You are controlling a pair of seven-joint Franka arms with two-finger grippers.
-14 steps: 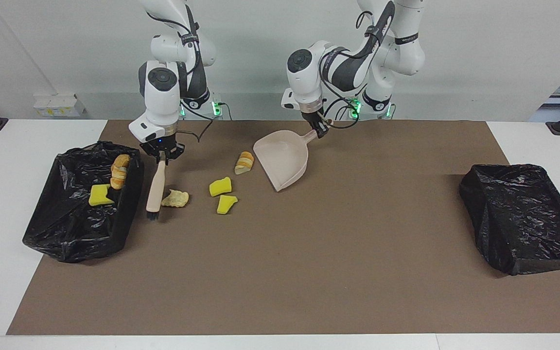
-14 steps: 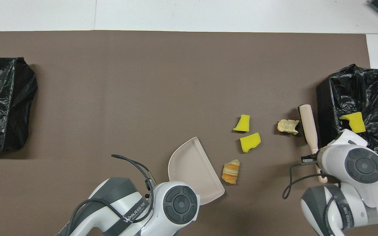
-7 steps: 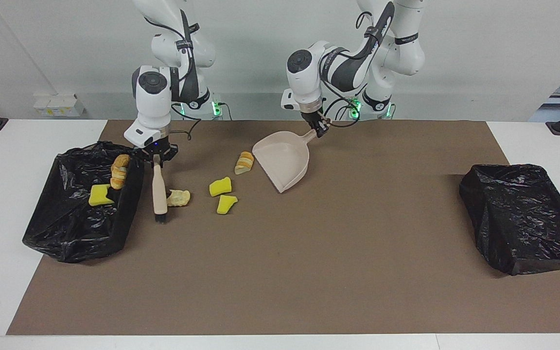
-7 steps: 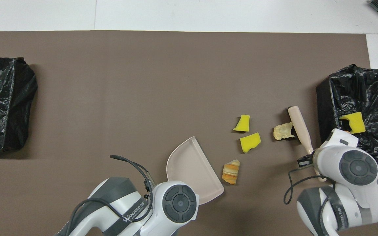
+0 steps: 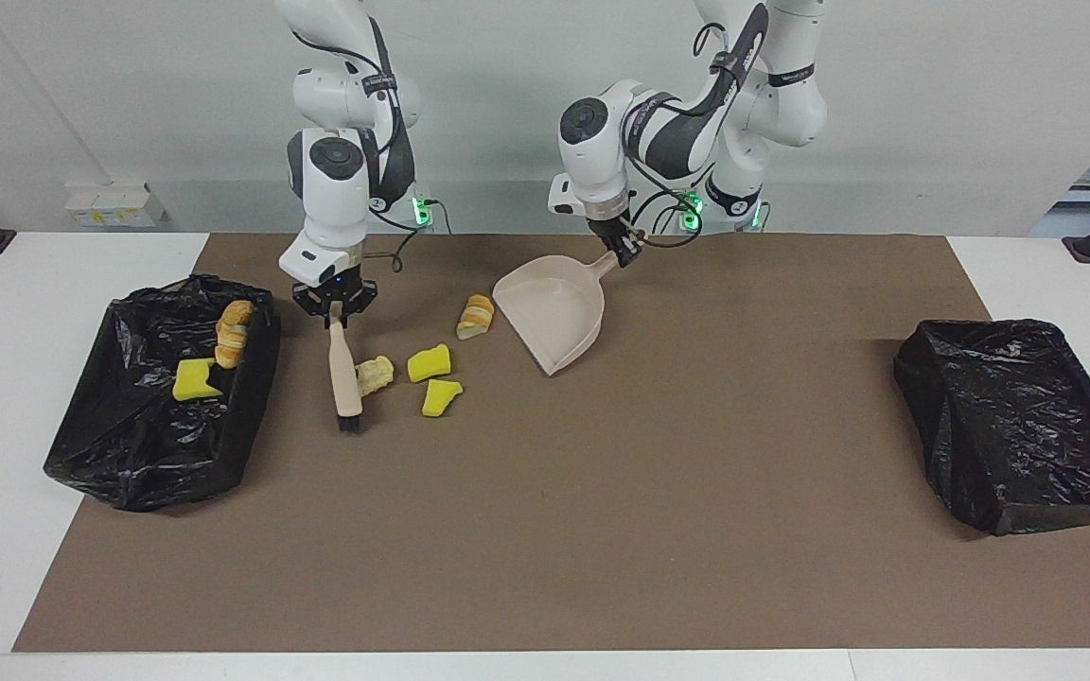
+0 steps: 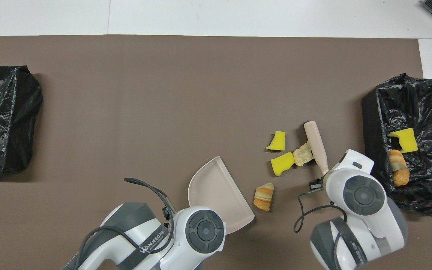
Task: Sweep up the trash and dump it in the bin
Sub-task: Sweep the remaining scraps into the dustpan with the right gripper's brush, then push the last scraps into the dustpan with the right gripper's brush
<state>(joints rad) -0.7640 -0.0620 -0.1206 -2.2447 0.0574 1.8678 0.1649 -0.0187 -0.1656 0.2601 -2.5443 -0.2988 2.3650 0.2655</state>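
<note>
My right gripper (image 5: 333, 317) is shut on the handle of the beige brush (image 5: 346, 378), whose bristles rest on the mat. A tan scrap of trash (image 5: 376, 374) lies against the brush (image 6: 316, 148) and touches a yellow sponge chunk (image 6: 281, 164). A second yellow chunk (image 5: 440, 397) and a striped bread piece (image 5: 476, 317) lie nearby. My left gripper (image 5: 624, 253) is shut on the handle of the beige dustpan (image 5: 553, 312), which tilts down beside the bread piece. The bin (image 5: 129, 454) at the right arm's end holds a yellow chunk (image 6: 403, 138) and a bread piece (image 6: 398, 172).
A second black-bagged bin (image 5: 1018, 421) stands at the left arm's end of the table. A brown mat (image 5: 602, 530) covers most of the white table. Both wrists hide their own grippers in the overhead view.
My right gripper swept the brush toward the dustpan, away from the bin, pushing the tan scrap up against a yellow chunk. The dustpan has barely moved.
</note>
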